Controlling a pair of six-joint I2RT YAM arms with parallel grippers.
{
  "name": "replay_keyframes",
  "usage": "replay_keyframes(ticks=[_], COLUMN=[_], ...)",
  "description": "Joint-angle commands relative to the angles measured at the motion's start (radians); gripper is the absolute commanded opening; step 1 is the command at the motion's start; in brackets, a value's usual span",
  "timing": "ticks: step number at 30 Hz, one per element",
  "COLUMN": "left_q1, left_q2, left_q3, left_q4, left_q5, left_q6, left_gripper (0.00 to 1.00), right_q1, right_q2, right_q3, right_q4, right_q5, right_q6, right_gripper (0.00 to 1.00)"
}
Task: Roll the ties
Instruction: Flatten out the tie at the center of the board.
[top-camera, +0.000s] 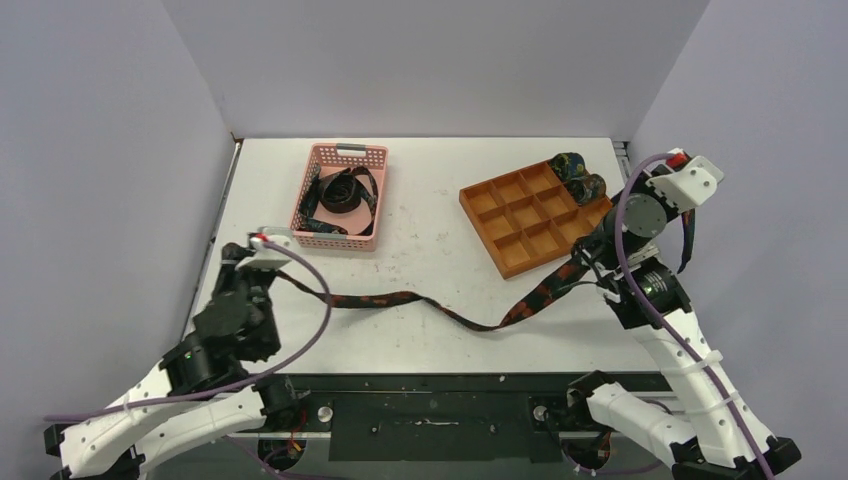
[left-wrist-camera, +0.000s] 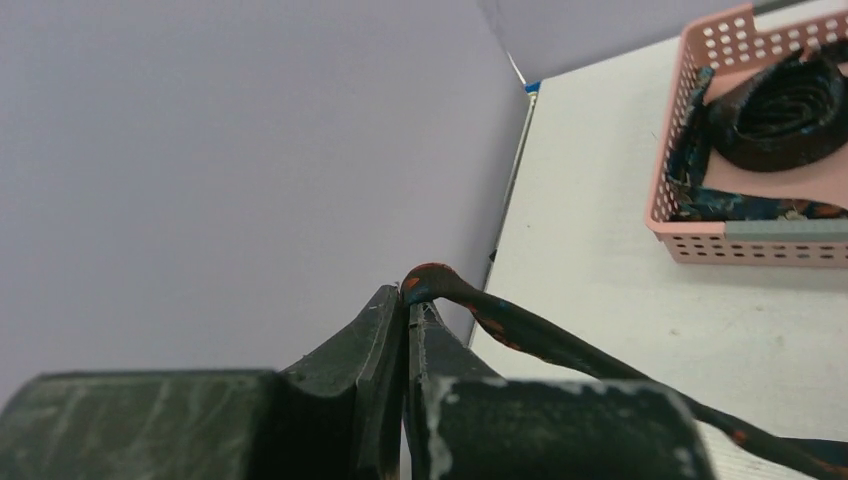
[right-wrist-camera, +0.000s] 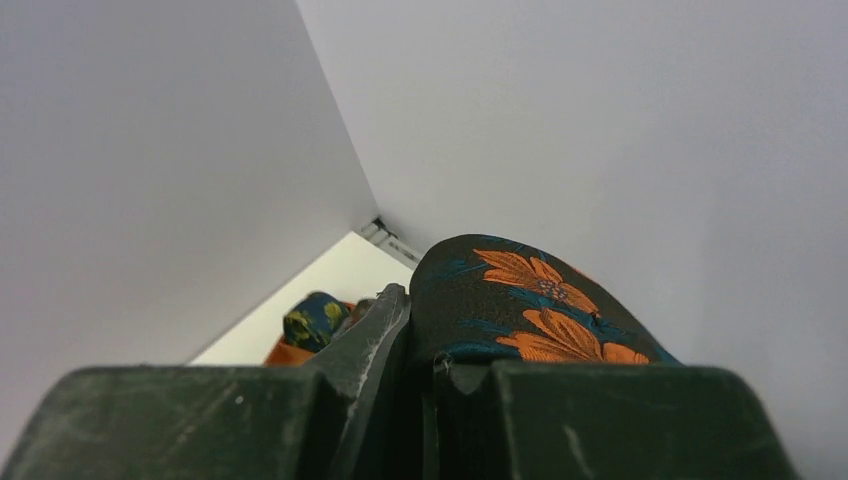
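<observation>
**A:** Where was the tie?

**B:** One tie lay stretched across the near half of the desk. Its long axis ran left to right, and its middle sagged onto the surface. The narrow end pointed toward the near left edge, and the wide end rose toward the right edge.

**A:** What had hold of it?

**B:** Both arms. The left fingers were pressed together on the narrow end, which curled over their tips. The right fingers were clamped tight on the wide end, whose orange flowers on dark cloth bulged above them.

**A:** And the containers?

**B:** The pink basket stood toward the far left corner of the desk. Loose ties were coiled inside it, dark with some blue. The orange tray sat aslant toward the far right edge, divided into square compartments. Two rolled ties stood in the compartments at its far right end, one of them blue with yellow-green marks.
</observation>
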Motion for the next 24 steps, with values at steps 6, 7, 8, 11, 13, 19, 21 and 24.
replay_keyframes(ticks=[6,7,8,11,13,19,21,24], left_q1=[0.012,0.012,0.012,0.014,0.012,0.012,0.011,-0.017], left_q2=[-0.111,-0.107,-0.104,-0.086,-0.082,-0.123,-0.114,-0.072], left_q3=[0.075,0.066,0.049,-0.003,-0.049,-0.195,-0.231,-0.264], left_q4=[0.291,0.279,0.271,0.245,0.225,0.231,0.242,0.258], left_q5=[0.03,0.045,0.081,0.15,0.205,0.298,0.318,0.34], left_q6=[0.585,0.592,0.603,0.616,0.612,0.586,0.584,0.601], left_gripper=[0.0,0.0,0.0,0.0,0.0,0.0,0.0,0.0], right_q1=[-0.053,-0.059,-0.067,-0.104,-0.134,-0.228,-0.247,-0.272], right_q2=[0.02,0.031,0.039,0.048,0.042,-0.011,0.005,0.067], right_q3=[-0.041,-0.044,-0.057,-0.128,-0.198,-0.343,-0.353,-0.357], right_q4=[-0.029,-0.002,0.027,0.089,0.095,-0.142,-0.247,-0.39], right_q5=[0.038,0.057,0.072,0.093,0.086,-0.033,-0.068,-0.123], right_q6=[0.091,0.07,0.05,0.041,0.059,0.337,0.451,0.624], right_gripper=[0.05,0.05,0.05,0.05,0.05,0.05,0.05,0.05])
